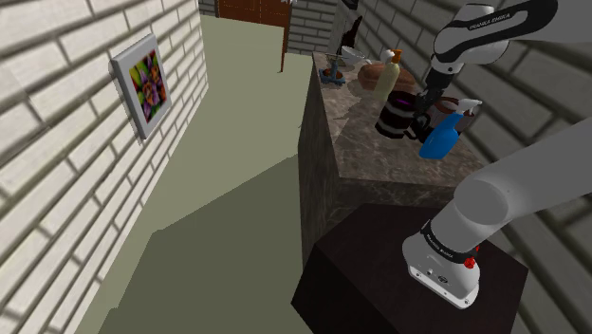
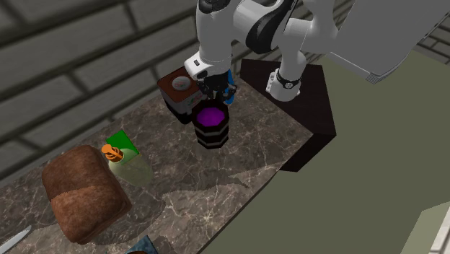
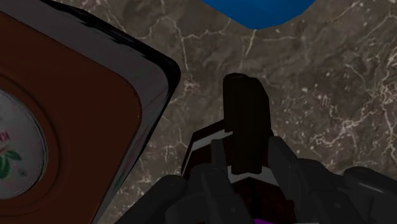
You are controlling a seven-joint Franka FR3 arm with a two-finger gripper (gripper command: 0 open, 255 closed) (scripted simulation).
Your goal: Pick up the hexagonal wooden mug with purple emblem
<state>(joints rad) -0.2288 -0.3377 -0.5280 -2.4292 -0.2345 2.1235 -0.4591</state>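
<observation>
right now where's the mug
The mug stands on the counter, mid second exterior view, just under the gripper, with the brown box and blue bottle next to it.

In the second exterior view you are seeing the mug (image 2: 211, 126) standing upright on the counter (image 2: 245, 173), toward its right end. The gripper (image 2: 210, 95) is hanging right over the mug's far rim. A square box (image 2: 178, 88) is lying just behind the mug on the view's left, and a spray bottle (image 2: 231, 85) is standing behind it on the right. Farther left, a capped bottle (image 2: 124, 162) is standing beside a loaf (image 2: 81, 191). The stand (image 2: 310, 115) is sitting beyond the counter's right end
</observation>
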